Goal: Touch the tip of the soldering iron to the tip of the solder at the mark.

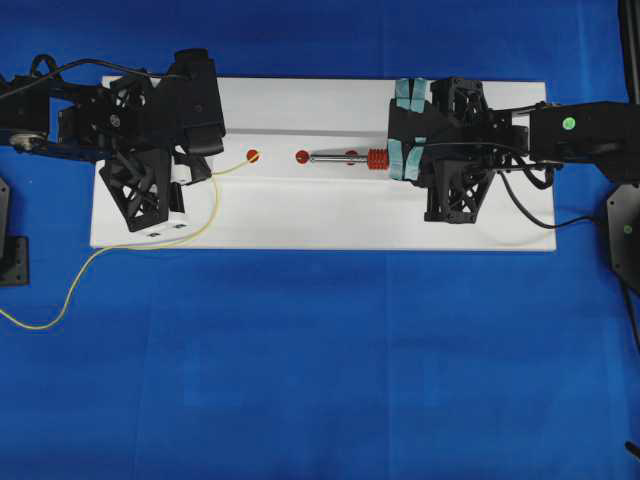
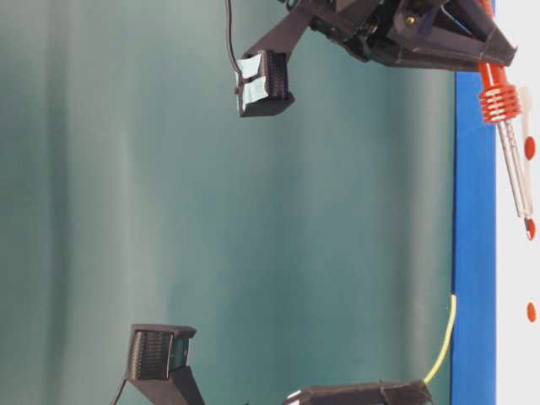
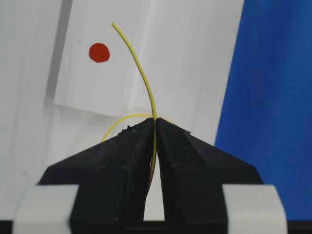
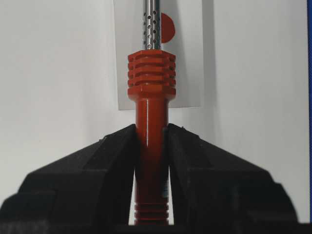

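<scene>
The soldering iron point(image 1: 345, 158) slants tip-down over the white board point(image 1: 320, 220). Its red ribbed collar point(image 1: 378, 159) is just in front of my right gripper point(image 1: 408, 160), which is shut on the red handle point(image 4: 151, 141). The silver shaft's tip point(image 1: 313, 158) sits beside the middle red mark point(image 1: 302, 157). My left gripper point(image 1: 203, 166) is shut on the yellow solder point(image 3: 143, 73). The solder's free end point(image 3: 112, 23) reaches just past the left red mark point(image 3: 99, 52), close beside that mark point(image 1: 253, 155) from overhead. The two tips are apart.
A third red mark point(image 4: 167, 28) shows behind the iron's shaft. The solder trails off the board over the blue cloth point(image 1: 320, 380) to the left edge point(image 1: 40, 322). My right arm's black cord point(image 1: 520, 205) loops at the right. Black mounts point(image 1: 12, 260) stand at the sides.
</scene>
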